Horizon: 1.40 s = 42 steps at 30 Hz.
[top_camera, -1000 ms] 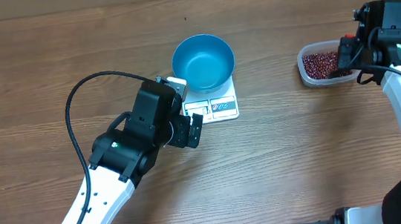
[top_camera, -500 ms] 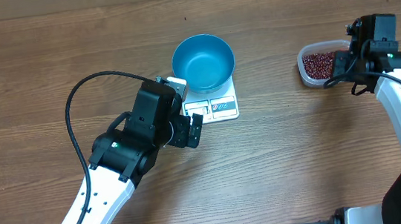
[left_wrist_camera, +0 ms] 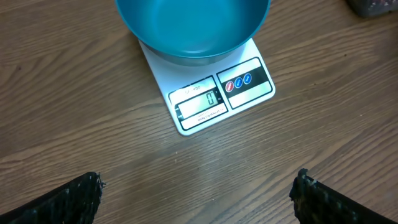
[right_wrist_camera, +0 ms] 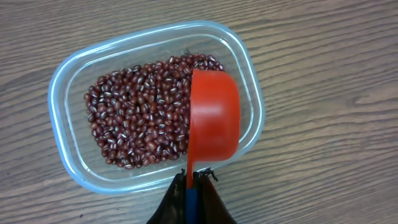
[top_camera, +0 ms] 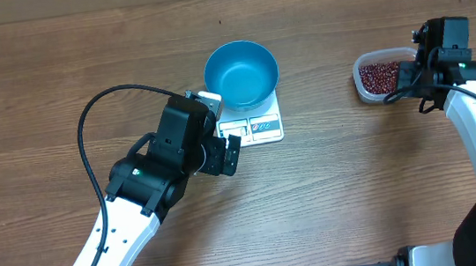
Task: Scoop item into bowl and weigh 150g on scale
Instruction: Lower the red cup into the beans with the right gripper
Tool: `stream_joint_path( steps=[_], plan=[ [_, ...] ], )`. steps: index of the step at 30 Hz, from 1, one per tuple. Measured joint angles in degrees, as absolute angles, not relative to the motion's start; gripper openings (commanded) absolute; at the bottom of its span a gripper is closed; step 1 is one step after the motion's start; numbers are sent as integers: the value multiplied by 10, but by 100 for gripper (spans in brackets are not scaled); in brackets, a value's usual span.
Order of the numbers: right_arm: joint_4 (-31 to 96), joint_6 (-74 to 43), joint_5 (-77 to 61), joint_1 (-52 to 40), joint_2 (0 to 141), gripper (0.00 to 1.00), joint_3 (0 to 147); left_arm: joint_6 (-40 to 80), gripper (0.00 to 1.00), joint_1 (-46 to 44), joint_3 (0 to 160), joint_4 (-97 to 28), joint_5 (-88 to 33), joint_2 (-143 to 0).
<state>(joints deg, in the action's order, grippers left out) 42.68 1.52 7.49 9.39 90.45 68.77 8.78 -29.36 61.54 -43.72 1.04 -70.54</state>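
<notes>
Lengthwise, red scoop (right_wrist_camera: 213, 121) straight out from right hand (right_wrist_camera: 192, 186), over beans (right_wrist_camera: 138, 121).

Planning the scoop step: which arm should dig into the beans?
Right. The right gripper is shut on the red scoop, held over the beans in the clear tub. The left gripper is open, empty, facing the scale.

Digit "0" on the scale (left_wrist_camera: 211, 99)

The wooden surface (top_camera: 80, 61) carries two things; the scale (left_wrist_camera: 217, 99) sits near its middle. The tub (right_wrist_camera: 67, 106) lies well to the right.
</notes>
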Motion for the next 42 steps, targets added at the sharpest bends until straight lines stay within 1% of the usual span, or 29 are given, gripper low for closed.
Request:
stream_joint_path(
  steps=[8, 16, 42],
  plan=[
    [432, 15, 79, 94, 910, 4, 688, 88, 100, -294, 615, -437, 10, -705],
    [432, 15, 74, 94, 949, 4, 688, 88, 100, -294, 615, -437, 10, -705],
    [442, 16, 30, 94, 971, 4, 683, 88, 99, -294, 615, -437, 10, -705]
  ],
)
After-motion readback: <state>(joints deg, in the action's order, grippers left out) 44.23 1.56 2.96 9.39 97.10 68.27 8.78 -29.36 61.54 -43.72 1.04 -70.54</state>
